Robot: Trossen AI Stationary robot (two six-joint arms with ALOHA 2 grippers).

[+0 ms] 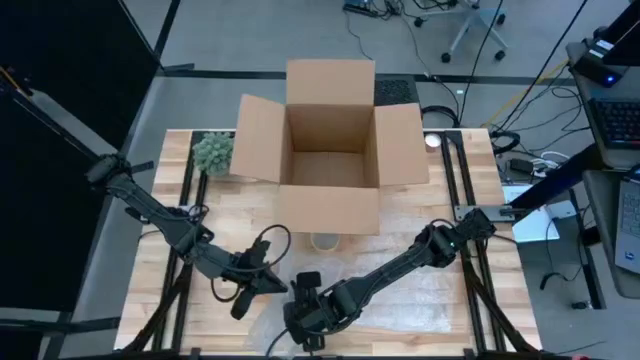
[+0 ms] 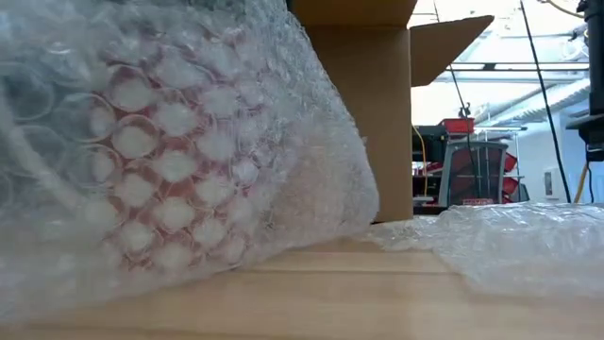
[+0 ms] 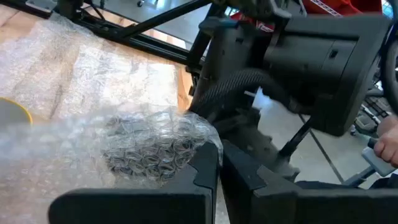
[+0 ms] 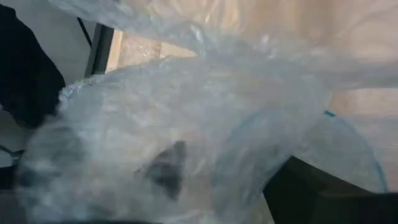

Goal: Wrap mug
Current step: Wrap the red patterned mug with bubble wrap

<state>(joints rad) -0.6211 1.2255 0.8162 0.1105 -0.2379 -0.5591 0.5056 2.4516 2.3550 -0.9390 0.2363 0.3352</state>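
Both grippers on bubble wrap (image 1: 400, 300) by cardboard box (image 1: 330, 150)

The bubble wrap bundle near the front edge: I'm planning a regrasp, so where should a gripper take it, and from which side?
Probably the loose crumpled edge of the bubble wrap, beside the left gripper, coming from above. The film bunches into a thin, pinchable fold there, while the bundle's rounded body looks too bulky for the fingers.

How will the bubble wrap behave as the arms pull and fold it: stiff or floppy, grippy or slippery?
Probably floppy: the bubble wrap bulges in loose curves and lies crumpled on the table. Likely light, since a bunched fold sits raised at the left gripper. Its glossy film looks slippery, so it may slide or spring open if released.
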